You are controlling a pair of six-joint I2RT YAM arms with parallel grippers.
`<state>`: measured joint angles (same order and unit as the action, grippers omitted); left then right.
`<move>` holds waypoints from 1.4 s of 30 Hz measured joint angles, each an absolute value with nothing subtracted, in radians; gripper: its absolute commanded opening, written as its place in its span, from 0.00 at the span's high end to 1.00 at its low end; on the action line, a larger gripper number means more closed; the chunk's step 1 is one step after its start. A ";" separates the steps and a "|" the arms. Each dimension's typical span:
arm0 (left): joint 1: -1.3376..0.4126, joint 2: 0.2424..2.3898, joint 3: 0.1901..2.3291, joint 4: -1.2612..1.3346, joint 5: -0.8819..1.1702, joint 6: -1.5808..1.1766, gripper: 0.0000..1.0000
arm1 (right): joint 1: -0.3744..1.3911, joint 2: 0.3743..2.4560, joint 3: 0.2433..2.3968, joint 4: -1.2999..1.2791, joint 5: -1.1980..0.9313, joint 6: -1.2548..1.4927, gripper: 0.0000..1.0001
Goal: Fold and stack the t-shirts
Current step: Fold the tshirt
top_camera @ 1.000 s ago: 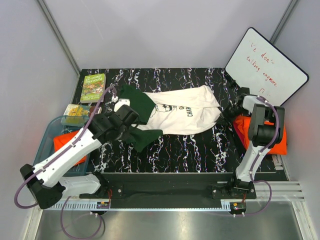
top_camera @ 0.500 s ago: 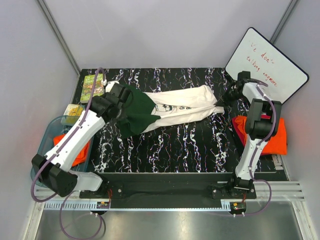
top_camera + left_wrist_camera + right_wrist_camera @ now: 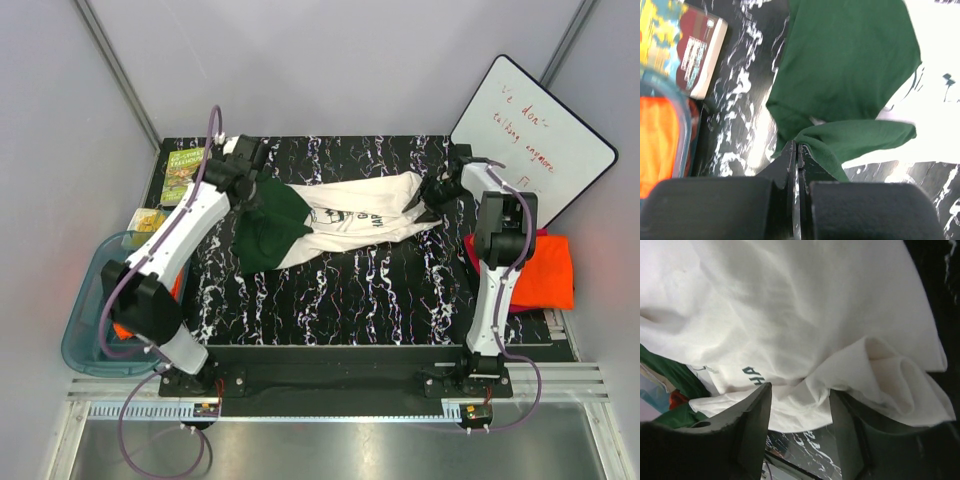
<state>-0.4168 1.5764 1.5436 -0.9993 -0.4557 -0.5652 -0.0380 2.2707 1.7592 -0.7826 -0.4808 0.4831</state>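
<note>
A cream t-shirt (image 3: 365, 212) with dark green sleeves (image 3: 270, 222) and black print lies stretched across the back of the table. My left gripper (image 3: 250, 178) hovers over its back left end. In the left wrist view the gripper (image 3: 799, 146) is shut, pinching a fold of green sleeve (image 3: 850, 75) at its tips. My right gripper (image 3: 431, 192) is at the shirt's right end. In the right wrist view it (image 3: 800, 402) is open, with the cream cloth (image 3: 805, 315) loose between its fingers (image 3: 756, 412). An orange t-shirt (image 3: 548, 275) lies at the right edge. More orange cloth (image 3: 659, 142) fills the bin.
A blue plastic bin (image 3: 82, 318) stands at the table's left front. A green book (image 3: 185, 172) and a yellow book lie at the back left. A whiteboard (image 3: 535, 135) leans in the back right corner. Grey walls close in both sides.
My left arm swung toward the back left, carrying the green sleeve and stretching the shirt out. My right gripper moved to the shirt's right end and opened, letting the cream cloth go.
</note>
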 measured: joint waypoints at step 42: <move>-0.208 1.910 1.760 -0.834 -0.031 -0.430 0.45 | -0.035 1.989 1.499 -0.767 -0.414 0.443 0.30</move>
<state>-0.2081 1.9102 1.7603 -0.8345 -0.0311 -0.4301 -0.0353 1.9892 1.4990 -0.7670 -0.4141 0.4427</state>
